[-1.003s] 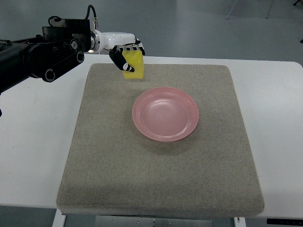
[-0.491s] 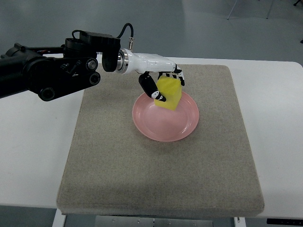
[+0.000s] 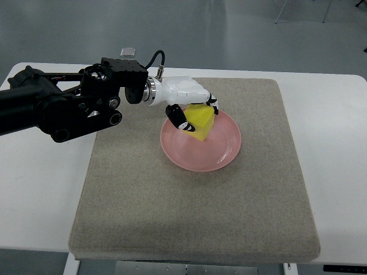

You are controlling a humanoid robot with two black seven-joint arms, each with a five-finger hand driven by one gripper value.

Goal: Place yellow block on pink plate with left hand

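Observation:
My left hand [image 3: 194, 113] comes in from the left on a black arm and is shut on the yellow block [image 3: 200, 122]. The block is tilted and sits low over the upper middle part of the pink plate [image 3: 221, 150], at or just above its surface; I cannot tell if it touches. The plate lies on the grey mat [image 3: 195, 212] a little above its middle. My thumb [image 3: 178, 118] is on the block's left face and the other fingers curl over its top.
The grey mat lies on a white table [image 3: 338, 143]. My black left arm [image 3: 63, 109] stretches over the table's left side and the mat's upper left corner. The floor shows beyond the table's far edge.
My left hand has carried the yellow block from the mat's far edge right and nearer, over the plate, then lowered it toward the plate's upper middle part.

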